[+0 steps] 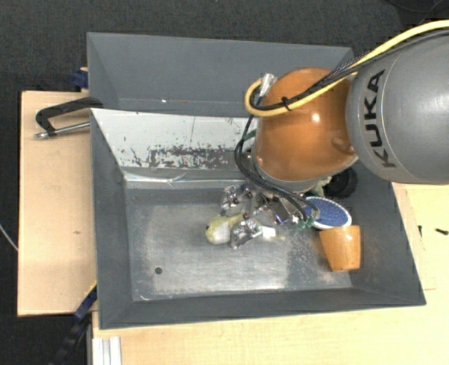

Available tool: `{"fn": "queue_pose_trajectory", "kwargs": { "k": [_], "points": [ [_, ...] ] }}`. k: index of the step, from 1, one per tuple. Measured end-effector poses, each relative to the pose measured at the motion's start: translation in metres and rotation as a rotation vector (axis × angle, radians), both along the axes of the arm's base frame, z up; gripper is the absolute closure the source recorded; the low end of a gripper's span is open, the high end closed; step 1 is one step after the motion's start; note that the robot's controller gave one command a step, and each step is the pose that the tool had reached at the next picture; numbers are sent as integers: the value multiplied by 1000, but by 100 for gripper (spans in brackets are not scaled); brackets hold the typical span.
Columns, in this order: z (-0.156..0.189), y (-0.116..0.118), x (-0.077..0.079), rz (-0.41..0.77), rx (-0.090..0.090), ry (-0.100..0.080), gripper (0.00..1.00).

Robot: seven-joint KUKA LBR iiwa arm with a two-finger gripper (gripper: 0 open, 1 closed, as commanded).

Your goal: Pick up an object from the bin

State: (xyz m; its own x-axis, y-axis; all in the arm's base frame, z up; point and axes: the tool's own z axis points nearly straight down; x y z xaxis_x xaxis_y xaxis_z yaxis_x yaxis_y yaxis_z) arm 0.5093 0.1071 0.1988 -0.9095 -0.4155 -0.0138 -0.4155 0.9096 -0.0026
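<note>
The big grey arm [418, 105] comes in from the right and reaches down into the grey bin [109, 204]. It has a round orange cover [304, 128] on its wrist, and a yellow cable [376, 48] runs over the top of it. Under the cover, the gripper [243, 217] is down low near the middle of the bin floor. I cannot tell if the gripper is open or closed.

A small pale lump [217, 233], white and a bit yellow, lies on the floor right at the left side of the gripper. It looks like it touches the gripper, but I cannot tell if the gripper holds it.

To the right of the gripper lies a flat blue oval thing [332, 214]. Just below that, an orange cup [341, 248] lies near the right wall. A black thing [344, 181] peeks out from under the orange cover.
</note>
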Motion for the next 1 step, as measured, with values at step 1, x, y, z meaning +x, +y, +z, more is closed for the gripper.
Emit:
{"fn": "queue_pose_trajectory", "kwargs": {
  "k": [1],
  "points": [
    [134,-22,10,412,-6,-1,100]
  ]
}}
